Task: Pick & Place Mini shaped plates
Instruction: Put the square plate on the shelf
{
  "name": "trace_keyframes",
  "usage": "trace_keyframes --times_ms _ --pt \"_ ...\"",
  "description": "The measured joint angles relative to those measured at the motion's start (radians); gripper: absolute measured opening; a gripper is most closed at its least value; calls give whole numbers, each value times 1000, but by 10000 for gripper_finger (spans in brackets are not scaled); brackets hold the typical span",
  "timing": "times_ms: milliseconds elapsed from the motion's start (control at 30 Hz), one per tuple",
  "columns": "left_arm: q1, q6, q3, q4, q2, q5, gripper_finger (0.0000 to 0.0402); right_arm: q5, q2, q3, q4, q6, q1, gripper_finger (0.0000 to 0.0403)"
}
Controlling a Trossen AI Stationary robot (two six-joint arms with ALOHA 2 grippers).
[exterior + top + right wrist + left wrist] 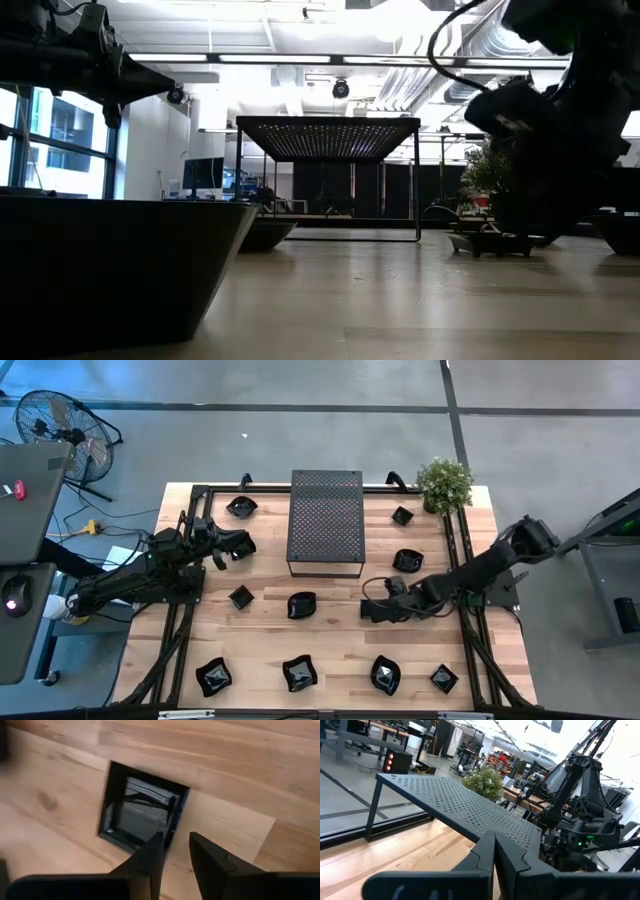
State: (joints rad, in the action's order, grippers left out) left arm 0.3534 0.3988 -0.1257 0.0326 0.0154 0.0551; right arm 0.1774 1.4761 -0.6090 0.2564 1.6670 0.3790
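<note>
One square plate [141,813] — flat, corner-on, right claw [175,851] parted above

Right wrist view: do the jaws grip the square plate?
No: the square plate lies flat on the wood, with the jaws apart just short of its rim.

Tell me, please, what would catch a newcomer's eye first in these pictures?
The perforated black box stands at the table's middle back, with small glossy black plates scattered around it. The right gripper hangs open over a square plate on the wood, right of centre. A potted plant sits at the back right corner.
</note>
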Motion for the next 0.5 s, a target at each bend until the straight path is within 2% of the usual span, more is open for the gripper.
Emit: trace_keyframes --times_ms 333,500 --pt "0 -1 0 0 0 3 1 15 16 -2 -29 1 0 9" --pt "0 -1 0 1 0 8 1 15 -22 0 -19 -5 -2 5"
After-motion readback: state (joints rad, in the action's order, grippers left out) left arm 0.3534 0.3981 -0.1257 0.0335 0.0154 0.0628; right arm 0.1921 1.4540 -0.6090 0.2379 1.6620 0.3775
